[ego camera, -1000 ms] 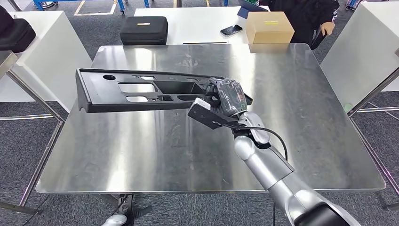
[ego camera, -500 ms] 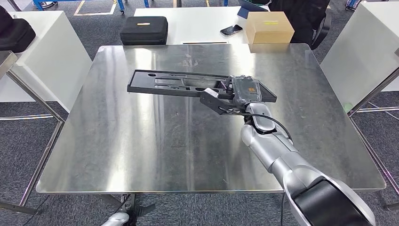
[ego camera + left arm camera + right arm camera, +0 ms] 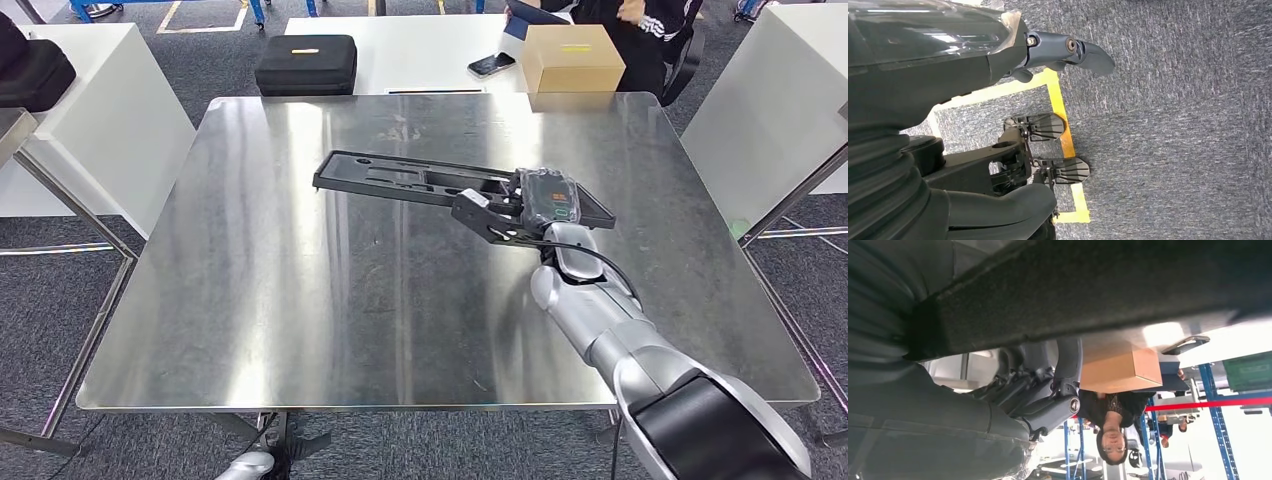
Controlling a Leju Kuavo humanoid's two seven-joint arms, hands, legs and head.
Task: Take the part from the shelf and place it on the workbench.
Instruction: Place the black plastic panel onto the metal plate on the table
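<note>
The long, flat black plastic part with cut-out openings (image 3: 420, 180) lies over the far middle of the square brushed-steel workbench (image 3: 300, 300), its long axis running nearly across the bench, one end pointing to the robot's left and slightly away, the other end toward the right under the hand. Whether it rests fully on the steel or is held just clear of it cannot be told from the head view. The right hand (image 3: 545, 200) grips the part at its right end, fingers wrapped over the top so that this end is largely covered; in the right wrist view the part (image 3: 1098, 285) is a dark blurred band across the frame with the dark fingers (image 3: 1048, 395) curled beneath it. The left hand (image 3: 1068, 50) hangs over grey carpet beside a strip of yellow floor tape (image 3: 1065, 135), holding nothing, its fingers apart. Wide bare steel lies on the near side and to the left of the part, with less room to the right edge. Beyond the far edge stand a white table (image 3: 420, 50) carrying a brown cardboard box (image 3: 572, 57), a dark phone (image 3: 491, 64) and a black zipped case (image 3: 305, 63), with a seated person (image 3: 650, 30) cut off by the frame.
</note>
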